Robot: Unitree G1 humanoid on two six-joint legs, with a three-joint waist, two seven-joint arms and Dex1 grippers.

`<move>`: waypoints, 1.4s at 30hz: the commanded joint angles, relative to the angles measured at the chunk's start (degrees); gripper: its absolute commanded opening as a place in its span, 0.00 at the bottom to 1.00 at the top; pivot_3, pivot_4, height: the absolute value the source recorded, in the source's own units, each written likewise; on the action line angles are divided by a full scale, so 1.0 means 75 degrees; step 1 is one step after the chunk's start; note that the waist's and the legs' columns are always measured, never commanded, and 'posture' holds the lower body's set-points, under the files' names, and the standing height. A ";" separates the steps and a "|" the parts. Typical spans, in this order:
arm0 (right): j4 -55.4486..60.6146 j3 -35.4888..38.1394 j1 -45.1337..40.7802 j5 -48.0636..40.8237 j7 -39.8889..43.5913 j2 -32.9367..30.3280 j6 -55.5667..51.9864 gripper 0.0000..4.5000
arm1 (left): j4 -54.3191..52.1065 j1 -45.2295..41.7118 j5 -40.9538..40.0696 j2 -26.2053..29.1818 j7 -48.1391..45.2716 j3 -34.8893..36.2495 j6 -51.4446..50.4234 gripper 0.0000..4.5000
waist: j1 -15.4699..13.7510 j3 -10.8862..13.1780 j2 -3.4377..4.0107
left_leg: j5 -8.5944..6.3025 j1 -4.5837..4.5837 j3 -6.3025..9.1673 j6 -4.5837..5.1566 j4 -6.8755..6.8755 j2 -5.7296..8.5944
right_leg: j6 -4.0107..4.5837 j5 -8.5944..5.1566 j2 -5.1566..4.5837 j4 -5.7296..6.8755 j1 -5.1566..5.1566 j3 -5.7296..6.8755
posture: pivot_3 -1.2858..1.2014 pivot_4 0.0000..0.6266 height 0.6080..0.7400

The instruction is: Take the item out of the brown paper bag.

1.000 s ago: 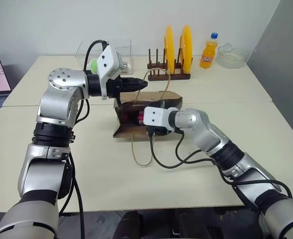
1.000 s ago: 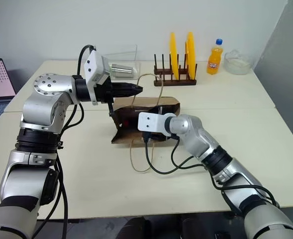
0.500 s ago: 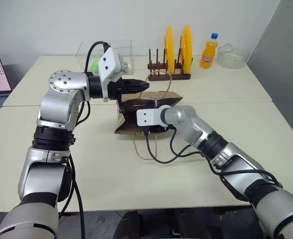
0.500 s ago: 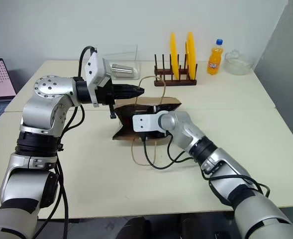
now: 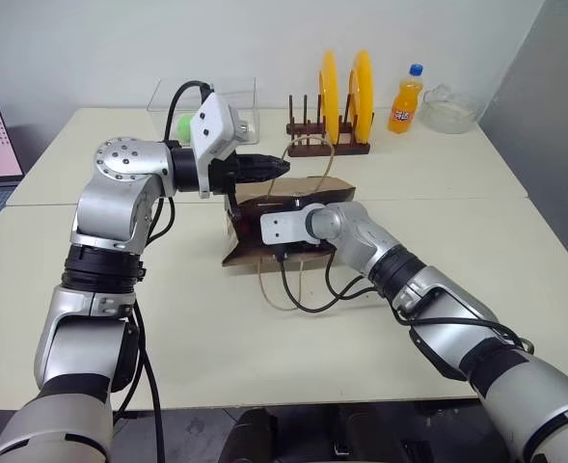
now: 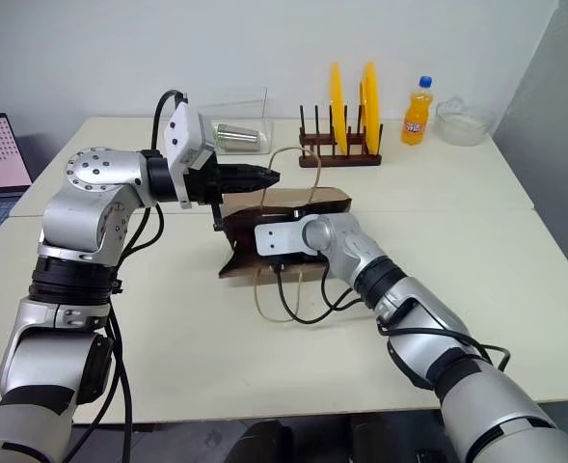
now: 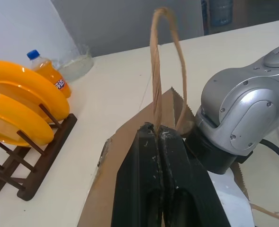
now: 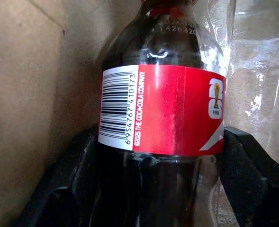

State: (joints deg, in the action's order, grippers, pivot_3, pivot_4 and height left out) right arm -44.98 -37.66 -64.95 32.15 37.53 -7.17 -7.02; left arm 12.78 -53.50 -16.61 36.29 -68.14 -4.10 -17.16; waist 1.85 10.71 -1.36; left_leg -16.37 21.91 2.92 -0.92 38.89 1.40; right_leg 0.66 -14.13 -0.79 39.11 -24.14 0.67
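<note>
A thin twisted tan cord handle is pinched between the shut black fingers of the left gripper, holding up the upper edge of the brown paper bag, matte creased kraft with a sawtooth rim, lying on its side. The right gripper is pushed into the bag's mouth, just below the left gripper. Its two black fingers are spread on either side of the item, a dark glossy plastic bottle with a smooth red wrap label and white barcode patch; whether they press it cannot be told. Crinkled clear film is seen beside the bottle.
</note>
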 commanded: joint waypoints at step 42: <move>0.8930 0.5417 0.2603 -0.6189 0.2867 -0.3848 -0.3315 0.70 | 0.1237 -0.0300 0.0997 -0.0096 0.0209 -0.0130 0.1258 0.00 | -0.0062 0.0001 0.0000 | -0.0011 0.0020 0.0010 0.0019 -0.0001 0.0002 | -0.0002 -0.0001 -0.0005 -0.0016 -0.0004 0.0013 | 0.52 0.24 1.00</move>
State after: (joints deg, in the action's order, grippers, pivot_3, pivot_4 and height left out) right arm 21.11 -1.33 -45.73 -14.15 60.75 -33.99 -32.01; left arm 22.58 -54.37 -9.19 35.11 -66.89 -5.86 -8.72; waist 1.38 10.72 -1.37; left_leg -16.46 22.07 2.99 -0.77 38.88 1.41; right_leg 0.65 -14.14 -0.83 38.99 -24.17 0.77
